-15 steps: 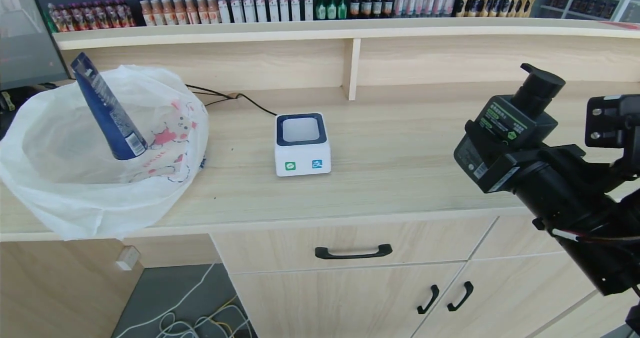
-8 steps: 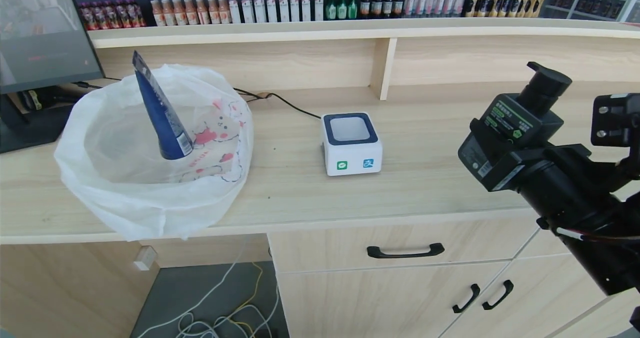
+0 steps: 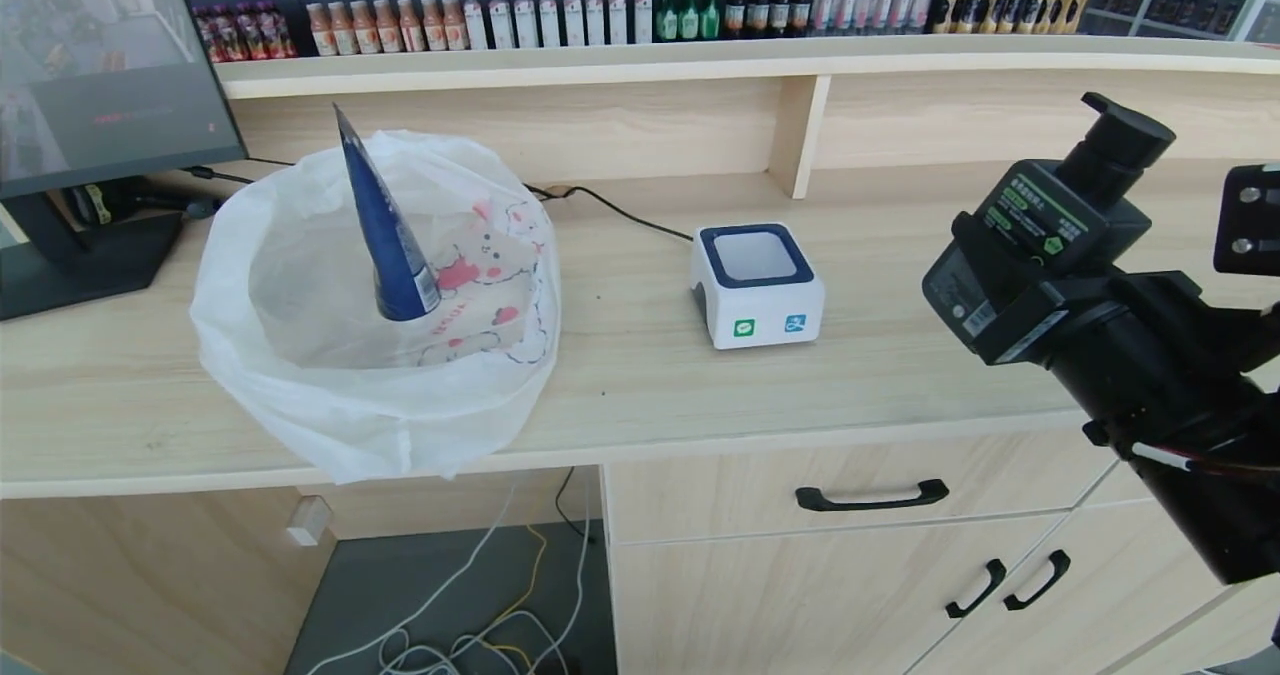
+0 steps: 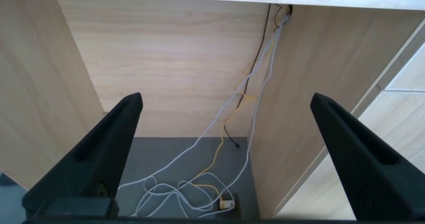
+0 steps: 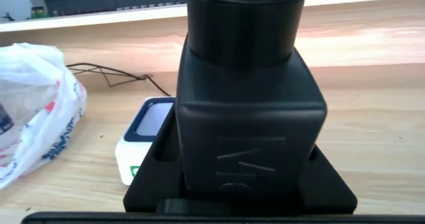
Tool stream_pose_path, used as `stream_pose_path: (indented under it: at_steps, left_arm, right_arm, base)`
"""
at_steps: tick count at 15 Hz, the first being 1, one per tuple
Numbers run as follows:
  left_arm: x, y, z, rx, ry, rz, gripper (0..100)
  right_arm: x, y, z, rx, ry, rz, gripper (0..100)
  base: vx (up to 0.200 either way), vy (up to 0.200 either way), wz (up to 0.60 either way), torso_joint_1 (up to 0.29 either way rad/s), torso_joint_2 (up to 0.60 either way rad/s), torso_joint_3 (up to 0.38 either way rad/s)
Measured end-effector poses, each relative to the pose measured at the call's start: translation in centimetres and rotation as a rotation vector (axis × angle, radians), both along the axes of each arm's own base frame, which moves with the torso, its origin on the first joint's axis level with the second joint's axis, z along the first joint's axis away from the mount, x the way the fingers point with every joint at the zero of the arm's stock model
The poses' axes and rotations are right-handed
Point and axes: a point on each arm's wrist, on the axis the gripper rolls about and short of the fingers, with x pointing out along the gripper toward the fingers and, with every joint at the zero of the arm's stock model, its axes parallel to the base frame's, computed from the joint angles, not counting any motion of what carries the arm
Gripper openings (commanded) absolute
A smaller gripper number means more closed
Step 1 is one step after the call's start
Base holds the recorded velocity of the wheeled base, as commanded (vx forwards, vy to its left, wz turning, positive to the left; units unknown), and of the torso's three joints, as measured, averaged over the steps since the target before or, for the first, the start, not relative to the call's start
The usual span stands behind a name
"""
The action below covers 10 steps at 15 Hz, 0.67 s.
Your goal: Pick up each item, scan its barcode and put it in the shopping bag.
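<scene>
A black square bottle (image 3: 1030, 245) with a pump cap is held at the right, above the counter's front edge, with my right gripper (image 3: 1045, 305) shut on its lower body. In the right wrist view the bottle (image 5: 246, 117) rises between the gripper (image 5: 239, 191) jaws. The white scanner (image 3: 757, 285) with a dark-rimmed window stands on the counter left of the bottle, scanner (image 5: 143, 134) beyond it. The white shopping bag (image 3: 330, 395) sits open at the left, a blue tube (image 3: 385, 235) leaning upright inside. My left gripper (image 4: 226, 101) hangs open below the counter.
A dark monitor (image 3: 90, 65) stands at the counter's far left. A black cable (image 3: 620, 210) runs behind the scanner. A raised shelf (image 3: 700, 55) with several bottles backs the wooden counter (image 3: 700, 395). Drawers with black handles (image 3: 870, 498) lie below, loose cables (image 4: 199, 177) on the floor.
The head camera has swung left, so the whole scene sits further right. The bottle in my right gripper is a little higher and closer to the scanner.
</scene>
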Motion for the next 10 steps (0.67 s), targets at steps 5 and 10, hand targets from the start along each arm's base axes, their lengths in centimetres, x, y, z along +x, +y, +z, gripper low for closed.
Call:
stream_pose_path:
  at_steps: [5,10]
  left_arm:
    - [0.0,0.0,0.0,0.0,0.0,0.0,100]
    - [0.0,0.0,0.0,0.001,0.0,-0.001,100]
  right_arm:
    - [1.1,1.0,0.8,-0.029,-0.029,-0.005,0]
    - [4.1,3.1,2.7,-0.136,-0.13,-0.007,0]
  base:
    - [0.0,0.0,0.0,0.0,0.0,0.0]
    - [0.0,0.0,0.0,0.0,0.0,0.0]
